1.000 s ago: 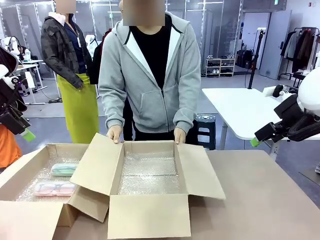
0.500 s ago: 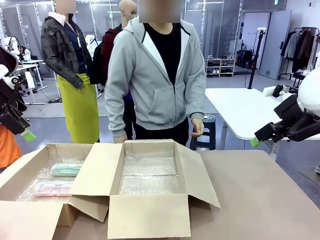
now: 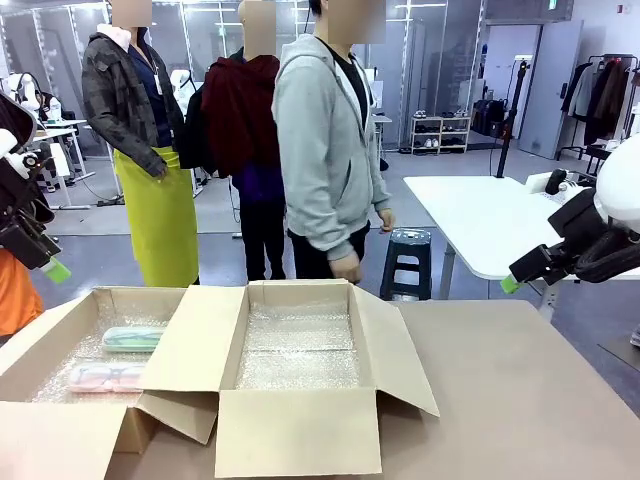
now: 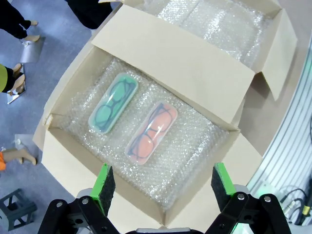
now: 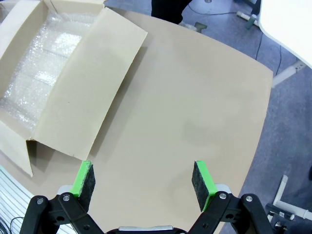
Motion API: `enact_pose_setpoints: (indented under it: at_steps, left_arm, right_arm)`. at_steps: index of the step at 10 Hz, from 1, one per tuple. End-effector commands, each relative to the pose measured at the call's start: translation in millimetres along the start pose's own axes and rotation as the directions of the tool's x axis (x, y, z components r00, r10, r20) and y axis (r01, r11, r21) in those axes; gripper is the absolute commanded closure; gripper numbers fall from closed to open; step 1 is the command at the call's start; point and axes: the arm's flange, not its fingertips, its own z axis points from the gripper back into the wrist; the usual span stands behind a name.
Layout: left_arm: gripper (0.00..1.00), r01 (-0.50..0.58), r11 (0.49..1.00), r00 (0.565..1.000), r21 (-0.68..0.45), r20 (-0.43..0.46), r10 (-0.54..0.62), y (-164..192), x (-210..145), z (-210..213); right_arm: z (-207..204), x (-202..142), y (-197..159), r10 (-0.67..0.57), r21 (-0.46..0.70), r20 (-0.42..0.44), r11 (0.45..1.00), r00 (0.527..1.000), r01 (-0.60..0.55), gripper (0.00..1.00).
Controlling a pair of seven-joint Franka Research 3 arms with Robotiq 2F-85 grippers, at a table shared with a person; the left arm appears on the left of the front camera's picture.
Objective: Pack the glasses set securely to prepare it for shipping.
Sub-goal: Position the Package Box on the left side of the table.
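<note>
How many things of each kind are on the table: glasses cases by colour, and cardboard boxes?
Mint green glasses case: 1
Pink glasses case: 1
Cardboard boxes, lined with bubble wrap: 2, the left box holding both cases, and the middle box
Total: 4

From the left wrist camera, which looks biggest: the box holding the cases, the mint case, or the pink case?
1. The cardboard box, by far.
2. The mint case and pink case look alike in size; I would not rank them.
</note>
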Motion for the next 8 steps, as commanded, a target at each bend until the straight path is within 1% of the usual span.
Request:
enact_pose_setpoints:
  at_steps: [1,8]
  left_arm:
    - [0.00,-0.004,1.000,1.000,0.022,-0.005,0.004,0.4,0.4,1.6]
    - [0.00,-0.004,1.000,1.000,0.022,-0.005,0.004,0.4,0.4,1.6]
  right_arm:
    - [-0.9,0.1,0.9,-0.002,-0.007,0.010,1.000,1.000,0.002,0.00]
    - [-0.9,0.1,0.9,-0.002,-0.007,0.010,1.000,1.000,0.002,0.00]
